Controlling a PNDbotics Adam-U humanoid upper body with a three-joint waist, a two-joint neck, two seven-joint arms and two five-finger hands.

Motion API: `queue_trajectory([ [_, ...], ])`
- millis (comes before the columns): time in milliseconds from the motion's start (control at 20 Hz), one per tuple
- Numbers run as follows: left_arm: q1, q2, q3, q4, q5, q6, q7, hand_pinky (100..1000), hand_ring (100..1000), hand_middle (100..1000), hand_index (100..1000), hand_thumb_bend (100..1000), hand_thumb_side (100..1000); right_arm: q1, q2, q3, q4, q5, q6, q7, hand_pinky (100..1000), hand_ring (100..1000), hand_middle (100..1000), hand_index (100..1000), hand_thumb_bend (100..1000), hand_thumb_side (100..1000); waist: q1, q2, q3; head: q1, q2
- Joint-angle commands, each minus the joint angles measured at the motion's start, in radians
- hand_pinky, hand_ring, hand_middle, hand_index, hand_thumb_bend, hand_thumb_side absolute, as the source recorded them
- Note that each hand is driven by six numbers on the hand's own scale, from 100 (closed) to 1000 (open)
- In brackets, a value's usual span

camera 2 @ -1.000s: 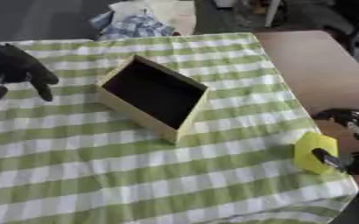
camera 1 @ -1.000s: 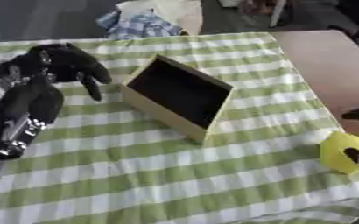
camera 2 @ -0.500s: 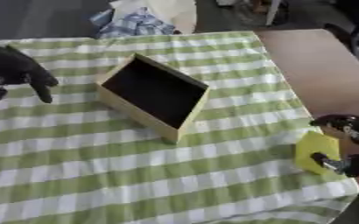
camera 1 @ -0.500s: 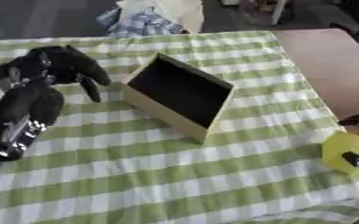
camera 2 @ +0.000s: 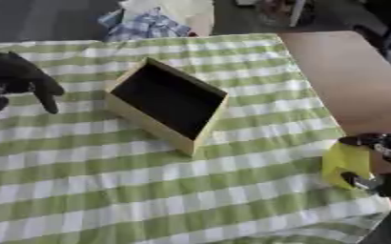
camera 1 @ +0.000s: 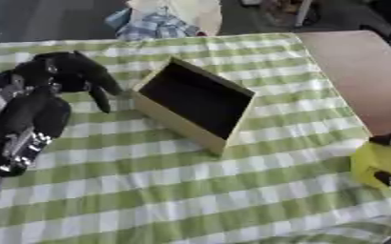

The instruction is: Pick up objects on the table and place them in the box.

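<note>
Drawn slightly further toward 4 o'clock, the right hand [camera 2: 374, 162] pinches the yellow block [camera 2: 345, 163] between its fingers, while the left hand [camera 1: 65, 74] hangs curled, empty, at 10 o'clock beside the tan open box [camera 1: 195, 102].

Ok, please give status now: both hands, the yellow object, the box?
Right hand shut on yellow block, at cloth's right edge. Left hand curled, holding nothing, left of box. Box dark inside, path across checked cloth unobstructed.
</note>
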Motion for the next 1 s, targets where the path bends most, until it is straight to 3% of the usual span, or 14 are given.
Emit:
queue_trajectory([
  [50,-0.007,0.003,0.003,-0.014,0.004,0.002,-0.004,523,688,650,815,100,654,-0.016,-0.032,-0.004,0.004,-0.009,0.007,-0.001,925,798,719,970,266,741,0.000,-0.010,0.001,-0.005,-0.011],
  [250,-0.007,0.000,0.003,-0.014,0.005,0.003,-0.005,524,688,648,815,100,653,-0.028,-0.030,0.004,0.012,-0.004,0.017,-0.003,889,717,652,954,269,736,0.002,-0.010,0.004,-0.008,-0.014],
  [450,-0.006,-0.002,0.002,-0.014,0.006,0.006,-0.007,524,687,647,815,100,652,-0.037,-0.025,0.014,0.017,-0.010,0.030,-0.009,801,562,546,899,246,698,0.002,-0.009,0.005,-0.011,-0.015],
  [550,-0.005,-0.003,0.002,-0.014,0.006,0.007,-0.009,524,687,646,815,100,652,-0.042,-0.023,0.016,0.018,-0.024,0.046,-0.023,668,472,467,829,216,662,0.002,-0.009,0.005,-0.012,-0.014],
  [600,-0.005,-0.004,0.002,-0.014,0.006,0.008,-0.009,524,687,645,815,100,651,-0.045,-0.022,0.015,0.017,-0.033,0.057,-0.034,552,413,416,776,216,649,0.002,-0.009,0.006,-0.013,-0.014],
  [700,-0.004,-0.004,0.002,-0.014,0.005,0.010,-0.011,524,686,645,815,100,651,-0.048,-0.023,0.015,0.013,-0.043,0.074,-0.057,484,381,394,759,228,637,0.002,-0.008,0.006,-0.014,-0.013],
  [850,-0.002,-0.006,0.001,-0.014,0.005,0.012,-0.013,525,686,644,815,100,648,-0.050,-0.024,0.017,0.011,-0.036,0.093,-0.079,458,371,388,746,214,593,0.001,-0.008,0.007,-0.015,-0.012],
  [1000,0.001,-0.006,0.003,-0.014,0.006,0.015,-0.014,525,686,643,815,100,648,-0.049,-0.019,0.018,0.009,-0.046,0.101,-0.087,448,381,398,742,134,544,0.001,-0.008,0.008,-0.014,-0.010],
])
